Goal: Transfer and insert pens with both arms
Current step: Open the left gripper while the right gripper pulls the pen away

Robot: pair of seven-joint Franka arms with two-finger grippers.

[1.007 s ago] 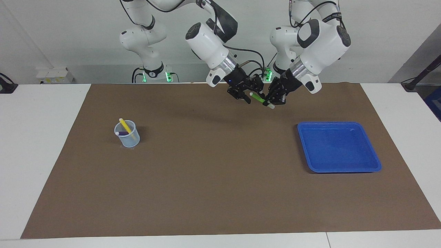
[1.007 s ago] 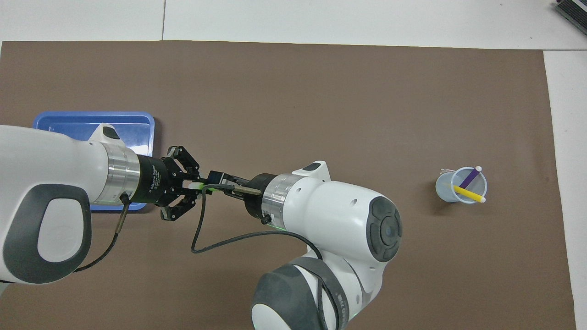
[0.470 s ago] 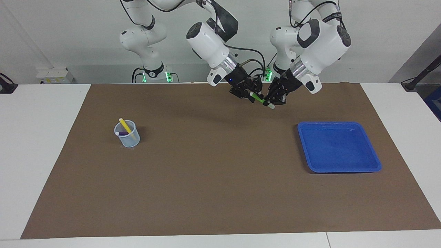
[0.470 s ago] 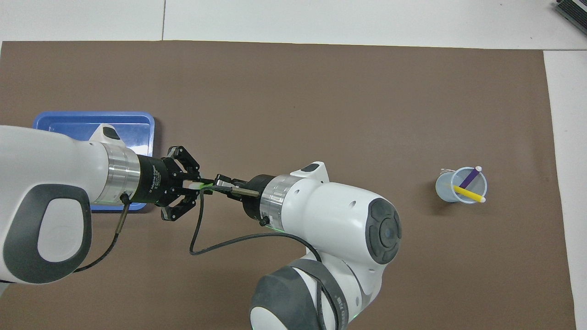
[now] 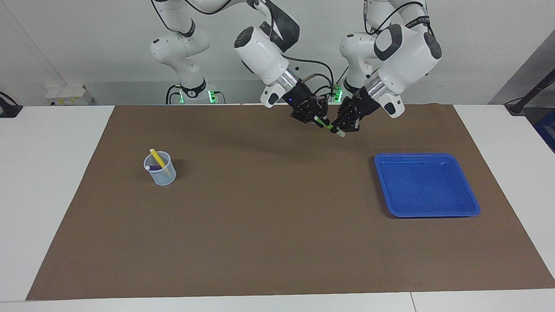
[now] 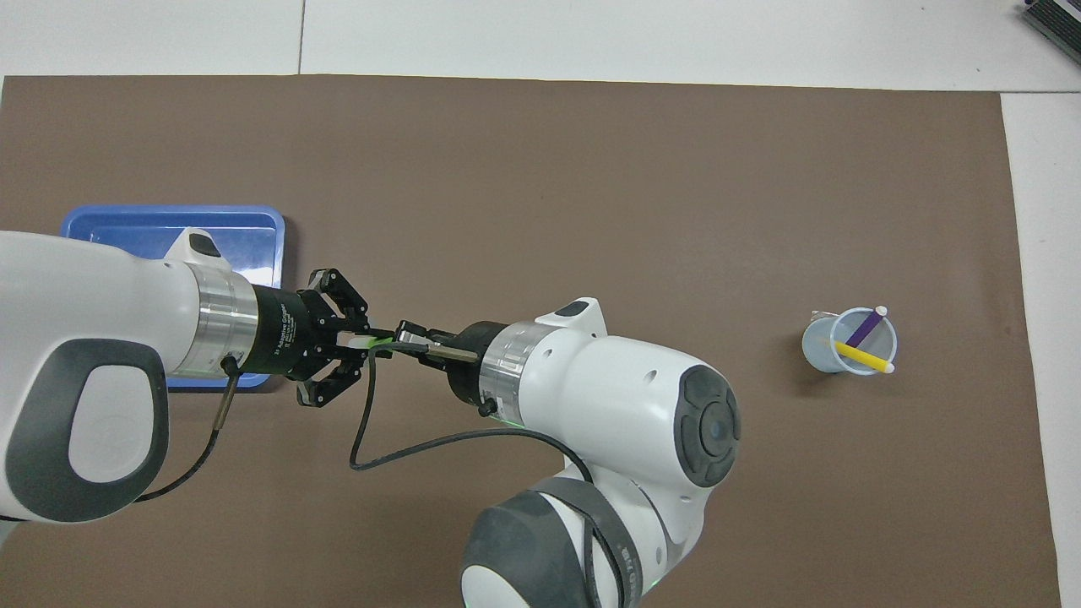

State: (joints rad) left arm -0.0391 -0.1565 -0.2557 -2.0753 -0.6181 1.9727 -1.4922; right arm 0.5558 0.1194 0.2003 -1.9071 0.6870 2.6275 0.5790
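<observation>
- Brown mat covers the bench [image 5: 65, 143]; blue tray [image 5: 427, 185] empty, cup [image 5: 160, 168] well off to the right.
- Left end effector [image 5: 339, 129] and right end effector [image 5: 318, 121] both clamp the green pen [image 5: 324, 124] in mid-air.
- Risk: a pull before either releases could wrench or drop it.

White jointed arms [image 6: 84, 338], dark grey joint covers, ribbed silver wrists. Black linkage grippers [image 6: 338, 346]; small white print on one gripper's collar. Loose black cable [image 6: 363, 439] at each wrist.

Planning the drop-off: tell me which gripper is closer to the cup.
Right. The right gripper hangs on the cup's side of the green pen; the left gripper is next to it, toward the tray.
</observation>
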